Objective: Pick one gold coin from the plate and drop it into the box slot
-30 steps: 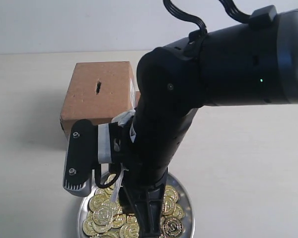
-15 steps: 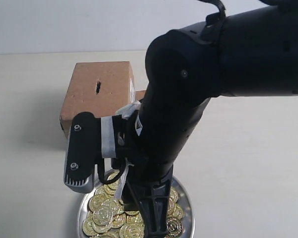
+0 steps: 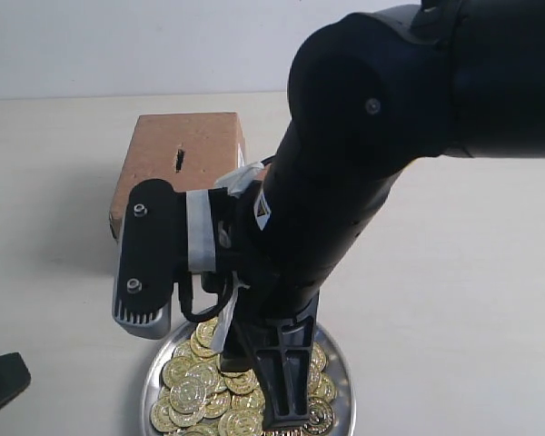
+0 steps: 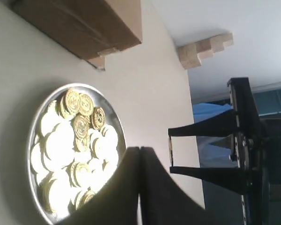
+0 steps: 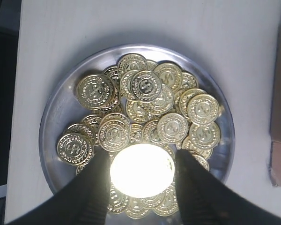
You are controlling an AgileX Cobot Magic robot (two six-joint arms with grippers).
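A round gold coin, its face washed to a white glare, sits clamped by its edges between the two dark fingers of the right gripper, well above the heap of embossed gold coins. The heap fills the round shiny silver metal plate. Behind the plate on the pale table stands the brown cardboard box, its dark box slot facing up. The left gripper hangs beside the plate, jaws pressed together and empty.
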